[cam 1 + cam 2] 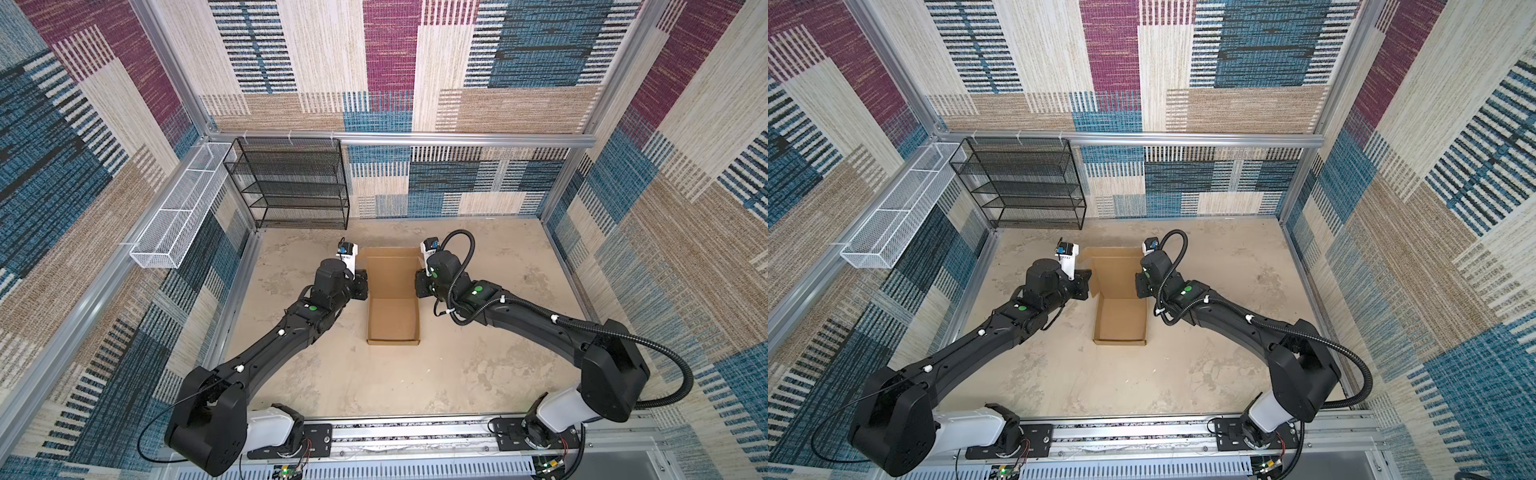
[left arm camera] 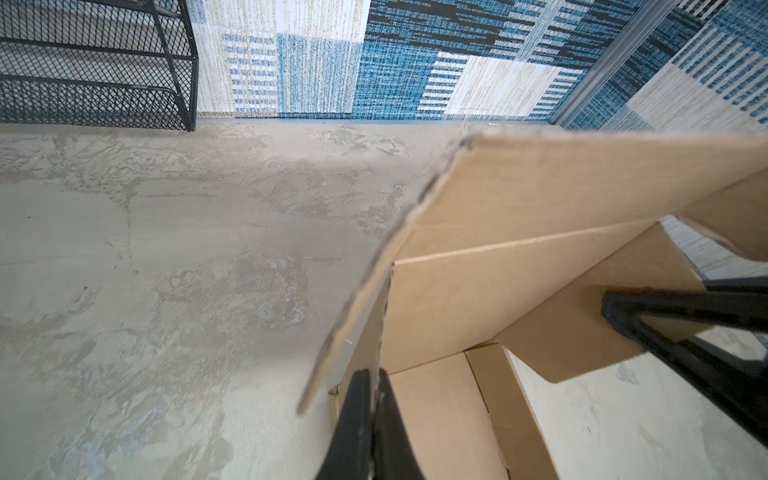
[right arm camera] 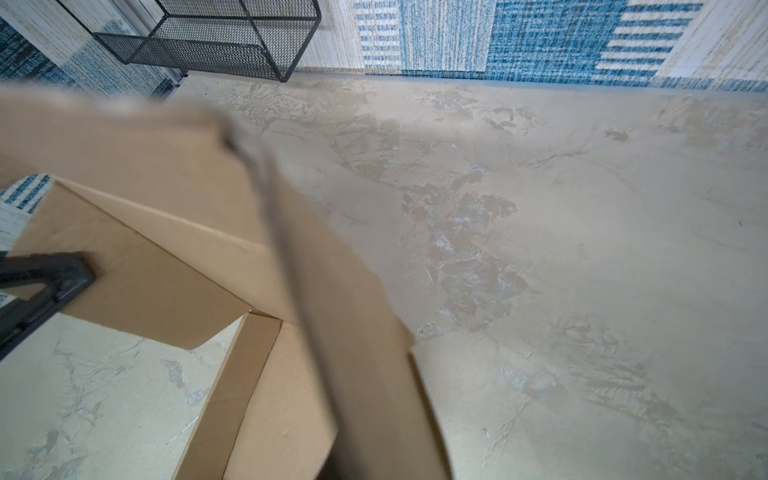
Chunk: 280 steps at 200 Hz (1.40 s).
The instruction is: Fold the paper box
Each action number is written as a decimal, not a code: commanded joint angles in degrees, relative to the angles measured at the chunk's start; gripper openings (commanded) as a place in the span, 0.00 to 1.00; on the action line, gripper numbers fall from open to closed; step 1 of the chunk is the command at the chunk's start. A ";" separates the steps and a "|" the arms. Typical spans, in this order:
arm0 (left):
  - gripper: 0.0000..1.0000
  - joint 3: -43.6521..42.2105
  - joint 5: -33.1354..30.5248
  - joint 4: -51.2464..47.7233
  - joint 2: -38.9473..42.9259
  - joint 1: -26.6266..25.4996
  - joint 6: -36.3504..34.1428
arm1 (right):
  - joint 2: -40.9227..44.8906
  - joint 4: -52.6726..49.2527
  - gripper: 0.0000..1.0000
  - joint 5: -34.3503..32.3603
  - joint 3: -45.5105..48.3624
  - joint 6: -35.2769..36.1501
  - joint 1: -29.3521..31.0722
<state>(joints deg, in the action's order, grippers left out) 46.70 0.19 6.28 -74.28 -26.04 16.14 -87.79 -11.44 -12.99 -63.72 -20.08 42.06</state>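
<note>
The paper box (image 1: 392, 320) (image 1: 1121, 318) lies mid-table, a brown cardboard tray with low walls at its near end. Its far panel stands raised, with side flaps. My left gripper (image 1: 365, 284) (image 1: 1089, 282) is at the box's left side. In the left wrist view it (image 2: 376, 390) is shut on the edge of the left flap of the raised panel. My right gripper (image 1: 417, 284) (image 1: 1137, 284) is at the right side. Blurred cardboard (image 3: 166, 232) hides its jaws in the right wrist view. From the left wrist its fingers (image 2: 665, 307) lie against the right flap.
A black mesh shelf rack (image 1: 291, 183) stands at the back left against the wall. A white wire basket (image 1: 178, 216) hangs on the left frame rail. Patterned walls close in three sides. The mottled beige table (image 1: 498, 291) spreads around the box.
</note>
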 commanded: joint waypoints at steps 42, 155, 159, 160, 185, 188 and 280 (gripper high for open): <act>0.00 -1.52 -0.89 4.56 0.87 -0.04 2.03 | -0.75 3.97 0.15 0.48 1.71 -3.51 1.86; 0.00 -7.61 0.06 5.56 4.25 -0.14 4.40 | 1.22 6.30 0.18 -2.88 6.12 -6.50 5.07; 0.00 -7.94 0.14 5.65 4.45 -0.15 4.50 | 1.27 6.39 0.18 -3.04 6.30 -6.62 5.20; 0.00 -7.98 0.11 5.66 4.52 -0.15 4.51 | 1.24 6.41 0.18 -3.11 6.36 -6.59 5.25; 0.00 -9.48 0.10 5.76 5.33 -0.15 4.99 | 1.25 7.02 0.17 -3.71 7.11 -7.24 6.16; 0.00 -9.59 0.12 5.76 5.41 -0.15 5.03 | 1.22 7.04 0.17 -3.75 7.12 -7.32 6.21; 0.00 -12.72 1.57 5.76 7.55 -0.24 7.54 | 1.00 7.99 0.14 -5.74 9.02 -9.84 8.29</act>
<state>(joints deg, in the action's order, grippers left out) 34.83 -0.62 14.22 -67.02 -26.13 21.80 -86.76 -4.51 -19.40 -55.48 -28.25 49.76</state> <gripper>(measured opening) 0.065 0.139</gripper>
